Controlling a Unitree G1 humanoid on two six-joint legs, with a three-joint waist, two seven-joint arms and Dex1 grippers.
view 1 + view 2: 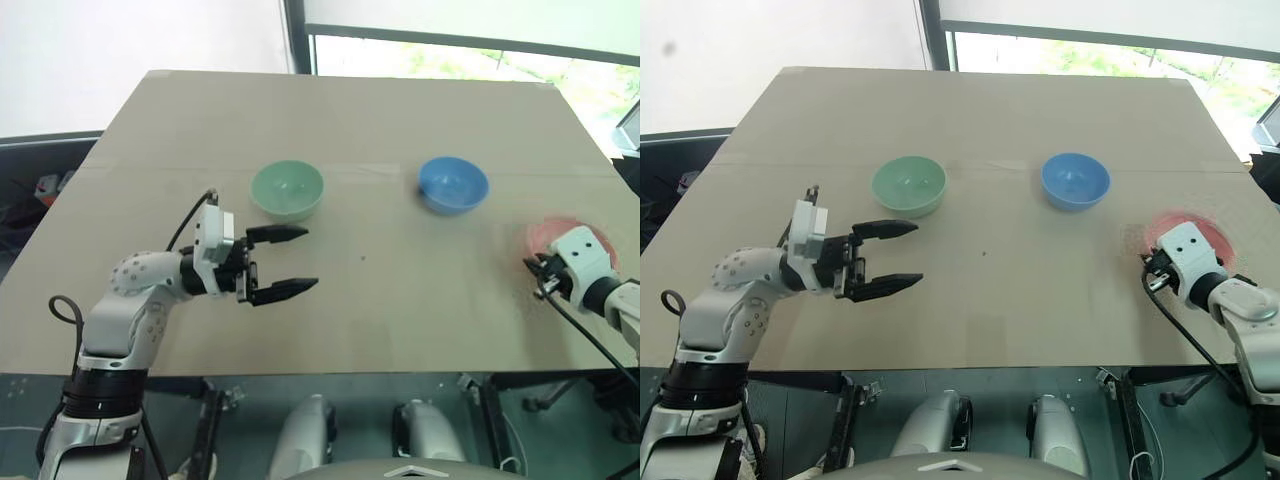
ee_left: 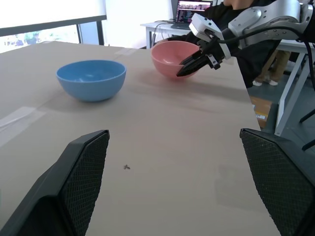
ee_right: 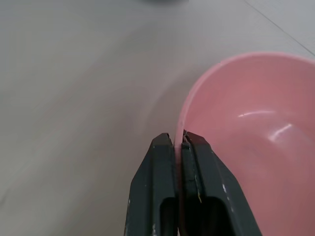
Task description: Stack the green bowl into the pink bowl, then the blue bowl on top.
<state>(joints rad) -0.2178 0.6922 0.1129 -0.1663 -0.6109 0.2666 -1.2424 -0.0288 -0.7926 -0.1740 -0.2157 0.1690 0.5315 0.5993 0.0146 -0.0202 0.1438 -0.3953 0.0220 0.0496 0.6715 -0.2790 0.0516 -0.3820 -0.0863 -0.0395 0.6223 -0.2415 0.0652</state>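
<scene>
three bowls on a tan surface (image 1: 400, 300), seen from the robot's head. the green bowl (image 1: 287, 190) stands toward the left of the middle, upright and empty. the blue bowl (image 1: 453, 185) stands well to its right, also upright and empty, at about the same depth. the pink bowl (image 2: 173, 58) stands nearer the right edge of the surface, closer to the robot than the blue bowl and apart from it; in the head views it is partly hidden behind the right wrist.

the left pincer (image 1: 283, 262) hangs above the surface just in front of the green bowl, pointing level toward the right, its two black fingers spread wide and holding nothing. the left wrist view looks between these fingers across the surface to the blue and pink bowls.

the right pincer (image 3: 179, 142) is pressed together on the rim of the pink bowl, one finger outside the wall and one inside, the thin rim pinched between them.
</scene>
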